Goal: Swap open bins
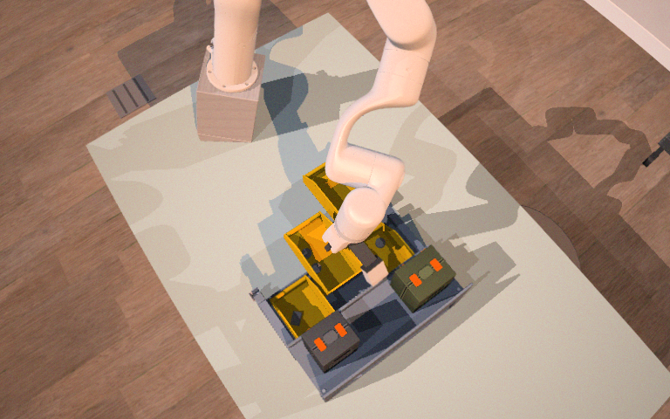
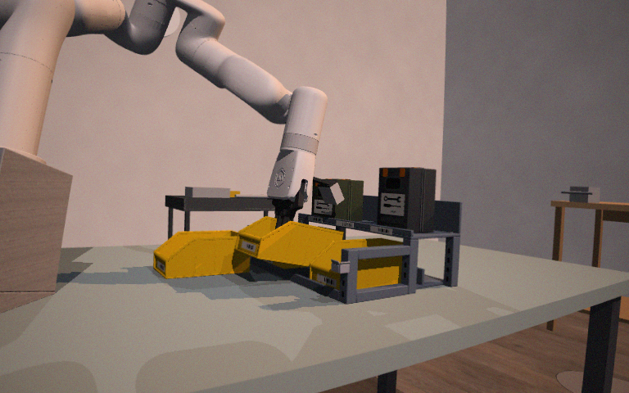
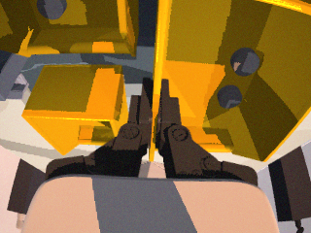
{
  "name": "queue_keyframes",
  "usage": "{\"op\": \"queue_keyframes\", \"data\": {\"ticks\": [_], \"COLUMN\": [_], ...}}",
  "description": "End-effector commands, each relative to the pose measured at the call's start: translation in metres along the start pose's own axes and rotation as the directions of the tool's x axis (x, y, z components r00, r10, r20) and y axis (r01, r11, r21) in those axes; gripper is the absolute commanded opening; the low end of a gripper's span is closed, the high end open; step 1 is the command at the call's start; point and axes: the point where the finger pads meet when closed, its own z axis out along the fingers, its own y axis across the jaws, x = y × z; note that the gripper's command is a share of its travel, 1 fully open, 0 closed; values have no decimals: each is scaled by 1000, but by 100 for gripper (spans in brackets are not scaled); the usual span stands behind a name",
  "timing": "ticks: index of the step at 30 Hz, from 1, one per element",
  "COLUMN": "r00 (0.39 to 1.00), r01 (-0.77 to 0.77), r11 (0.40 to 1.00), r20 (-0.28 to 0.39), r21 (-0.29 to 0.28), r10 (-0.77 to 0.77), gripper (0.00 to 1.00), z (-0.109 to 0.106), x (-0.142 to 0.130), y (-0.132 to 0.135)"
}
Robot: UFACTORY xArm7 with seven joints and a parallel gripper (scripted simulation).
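Though unseen from the exterior, two round parts [image 1: 306,252] [image 3: 245,61] inside the tilted bin [image 1: 340,271] [image 2: 296,243] [image 3: 194,41]; end effector [image 1: 328,247] [image 2: 281,221] [image 3: 155,93] clamped on its wall.

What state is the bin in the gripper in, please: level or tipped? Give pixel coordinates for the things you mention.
Tipped: in the exterior view, the held bin [image 1: 340,271] [image 2: 296,243] [image 3: 194,44] slants, its labelled front lower edge raised above the table [image 1: 173,197] [image 2: 208,324].
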Motion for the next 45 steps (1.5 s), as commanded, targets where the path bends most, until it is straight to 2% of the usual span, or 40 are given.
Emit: {"op": "queue_keyframes", "data": {"ticks": [1, 45], "r00": [1000, 1000], "r01": [-1, -1], "r11": [1000, 1000], "r20": [-4, -6], "r21": [-1, -1], "r10": [1, 1], "gripper": [0, 0], "z": [-2, 12], "x": [1, 4], "y": [1, 1]}}
